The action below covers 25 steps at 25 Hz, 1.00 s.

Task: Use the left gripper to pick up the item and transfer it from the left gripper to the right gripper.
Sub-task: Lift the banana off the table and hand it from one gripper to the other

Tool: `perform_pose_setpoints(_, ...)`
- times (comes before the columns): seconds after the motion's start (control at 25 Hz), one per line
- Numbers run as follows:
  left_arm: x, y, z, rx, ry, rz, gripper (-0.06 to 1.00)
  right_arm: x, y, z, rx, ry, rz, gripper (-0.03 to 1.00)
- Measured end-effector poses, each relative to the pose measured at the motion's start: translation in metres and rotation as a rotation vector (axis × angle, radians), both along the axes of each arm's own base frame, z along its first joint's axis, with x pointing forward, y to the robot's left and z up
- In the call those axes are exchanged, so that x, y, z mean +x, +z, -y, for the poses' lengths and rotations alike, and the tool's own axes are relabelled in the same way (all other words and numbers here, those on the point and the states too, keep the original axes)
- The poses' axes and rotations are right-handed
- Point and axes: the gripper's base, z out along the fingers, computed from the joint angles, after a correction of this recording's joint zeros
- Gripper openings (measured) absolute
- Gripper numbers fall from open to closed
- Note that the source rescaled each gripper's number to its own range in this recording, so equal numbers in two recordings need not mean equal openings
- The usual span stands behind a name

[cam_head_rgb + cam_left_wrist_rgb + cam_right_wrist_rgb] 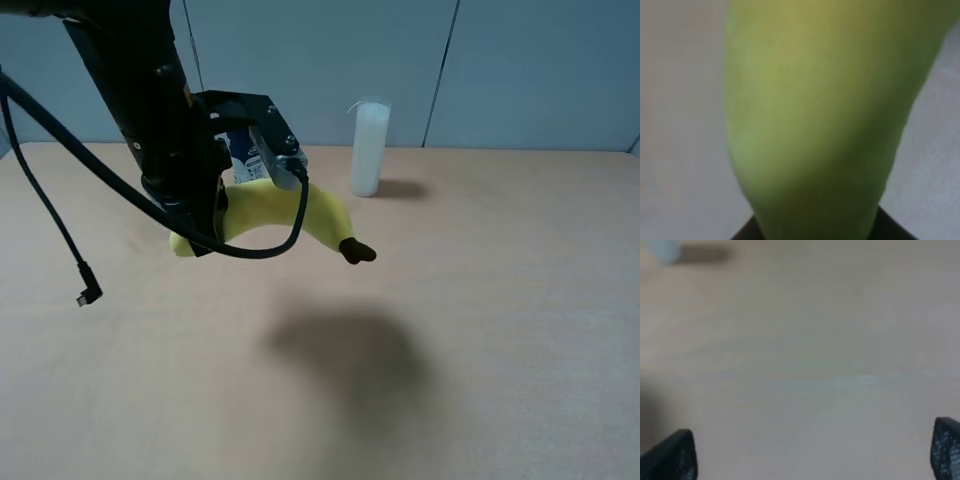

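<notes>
The item, a yellow plush banana (320, 212) with a dark brown stem tip (356, 251), hangs in the air above the table, roughly level. My left gripper (215, 225) is shut on its left half, the black arm covering that part. In the left wrist view the banana (820, 115) fills most of the picture, blurred and close. My right gripper (815, 452) is open, its two black fingertips (672, 457) wide apart over bare table; it does not show in the exterior high view.
A white cylinder (369, 148) stands at the back of the tan table (500, 330). A blue-labelled bottle (242, 155) is mostly hidden behind my left arm. A loose black cable with a plug (88, 295) dangles at the left. The banana's shadow (350, 355) lies mid-table.
</notes>
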Motion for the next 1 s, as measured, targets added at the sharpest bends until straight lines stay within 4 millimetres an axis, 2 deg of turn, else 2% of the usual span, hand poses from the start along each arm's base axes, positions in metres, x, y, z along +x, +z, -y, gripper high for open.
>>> perform_pose_setpoints(0.24, -0.004, 0.007, 0.020, -0.069, -0.105, -0.002, 0.00, 0.047, 0.028, -0.014, -0.022, 0.260, -0.068, 1.00)
perform_pose_setpoints(0.36, -0.006, 0.006, 0.023, -0.077, -0.115, -0.010, 0.00, 0.067, 0.035, -0.033, -0.035, 0.444, -0.095, 1.00)
perform_pose_setpoints(0.52, -0.006, 0.006, 0.023, -0.078, -0.117, -0.009, 0.00, 0.081, 0.041, -0.064, -0.060, 0.664, -0.089, 1.00)
perform_pose_setpoints(0.76, -0.006, 0.006, 0.023, -0.078, -0.117, -0.009, 0.00, 0.094, 0.031, -0.113, -0.096, 0.887, -0.102, 1.00)
perform_pose_setpoints(1.0, -0.005, 0.006, 0.023, -0.081, -0.116, -0.005, 0.00, 0.113, 0.016, -0.146, -0.152, 0.950, -0.109, 1.00)
